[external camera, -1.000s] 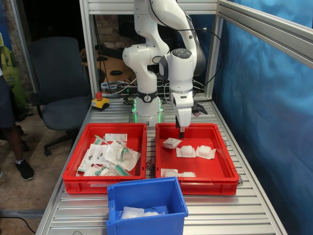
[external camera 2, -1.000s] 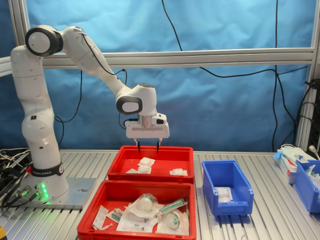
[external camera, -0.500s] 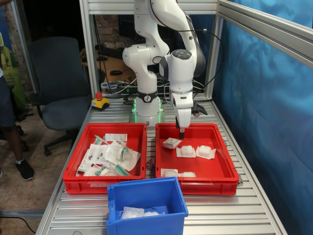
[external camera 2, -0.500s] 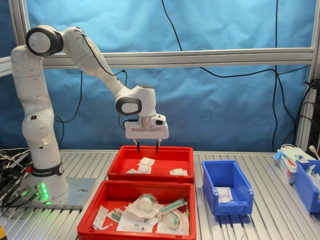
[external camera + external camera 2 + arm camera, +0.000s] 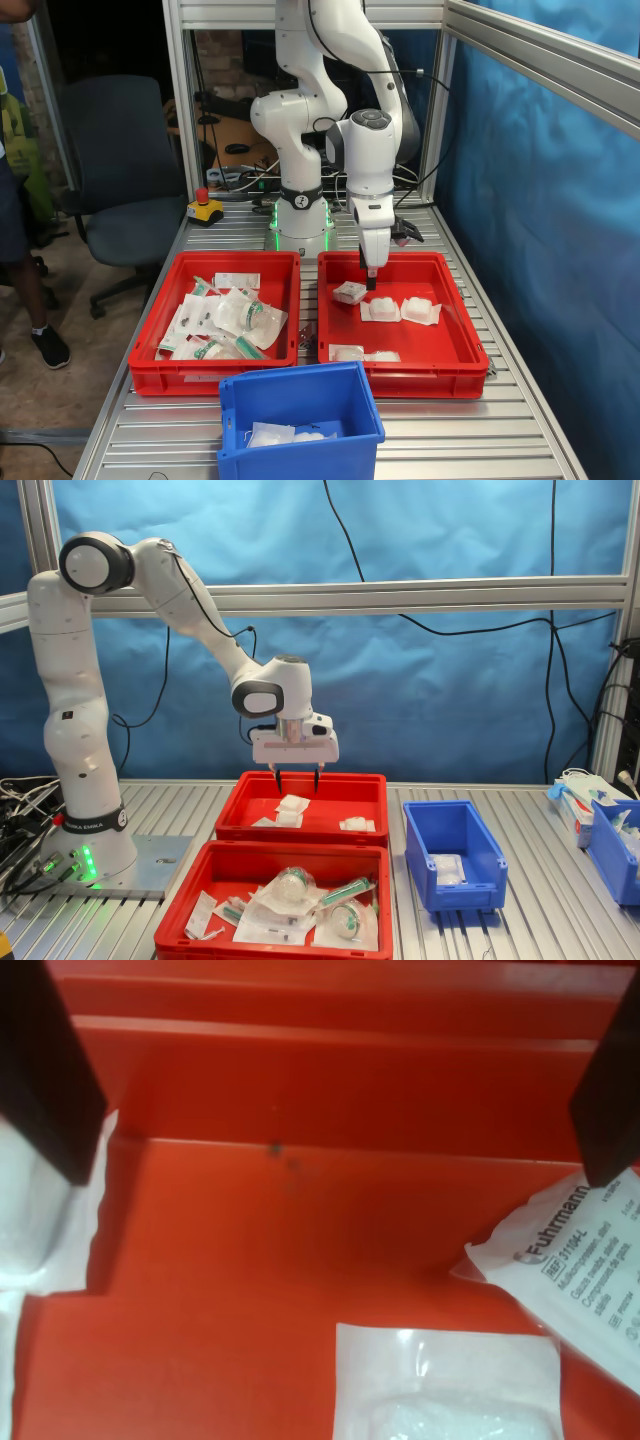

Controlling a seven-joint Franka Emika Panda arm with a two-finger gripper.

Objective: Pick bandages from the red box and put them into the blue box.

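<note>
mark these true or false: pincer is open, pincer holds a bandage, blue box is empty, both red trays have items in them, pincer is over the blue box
1. The pincer is open. True: its fingers stand apart.
2. The pincer holds a bandage. False: nothing is between the fingers; a bandage lies in the tray below.
3. The blue box is empty. False: white packets lie in it.
4. Both red trays hold items. True: the left tray and the right tray in the first exterior view both do.
5. The pincer is over the blue box. False: it is over the right tray.

White pouched bandages (image 5: pixel 400 309) lie in the red tray (image 5: pixel 455 358); blue box (image 5: pixel 300 415) holds some.
</note>
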